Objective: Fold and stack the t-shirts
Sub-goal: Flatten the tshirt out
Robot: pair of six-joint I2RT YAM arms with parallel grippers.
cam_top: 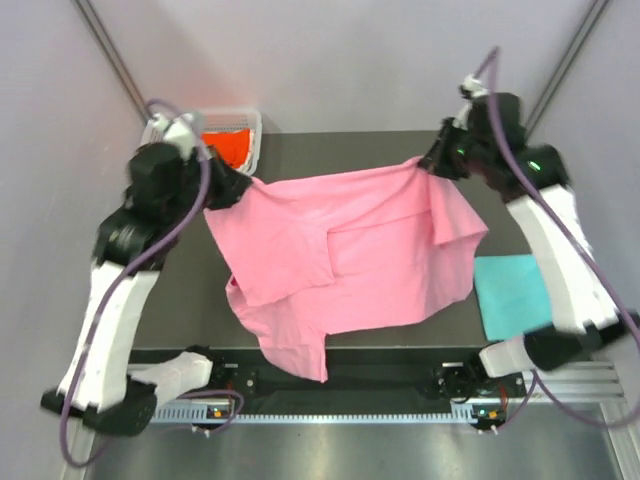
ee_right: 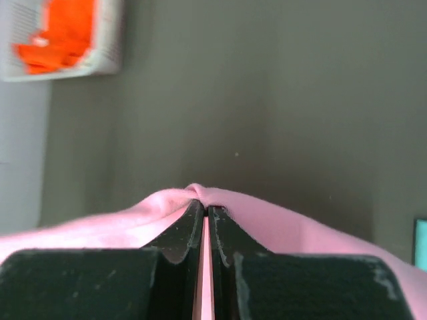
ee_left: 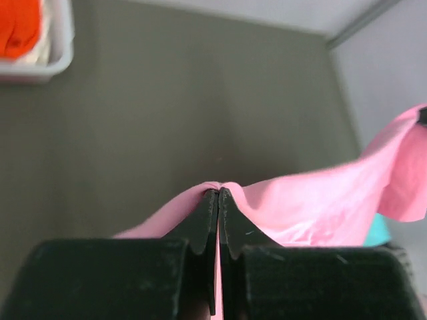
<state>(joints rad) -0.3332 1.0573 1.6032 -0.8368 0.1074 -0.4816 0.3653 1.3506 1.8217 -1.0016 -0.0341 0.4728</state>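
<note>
A light pink t-shirt (cam_top: 340,255) hangs stretched between my two grippers above the dark table, its lower part draping toward the near edge. My left gripper (cam_top: 243,187) is shut on the shirt's left top edge; in the left wrist view the pink t-shirt (ee_left: 313,203) bunches over the left gripper (ee_left: 219,192). My right gripper (cam_top: 428,163) is shut on the right top edge; the pink t-shirt (ee_right: 133,220) folds over the right gripper (ee_right: 205,208). A teal t-shirt (cam_top: 512,292) lies folded at the table's right. An orange t-shirt (cam_top: 230,147) sits in the basket.
The white mesh basket (cam_top: 250,118) stands at the table's far left corner, seen as the basket (ee_left: 60,57) and the basket (ee_right: 110,47) in the wrist views. Grey walls close in the back and sides. The dark table (cam_top: 330,150) shows bare behind the shirt.
</note>
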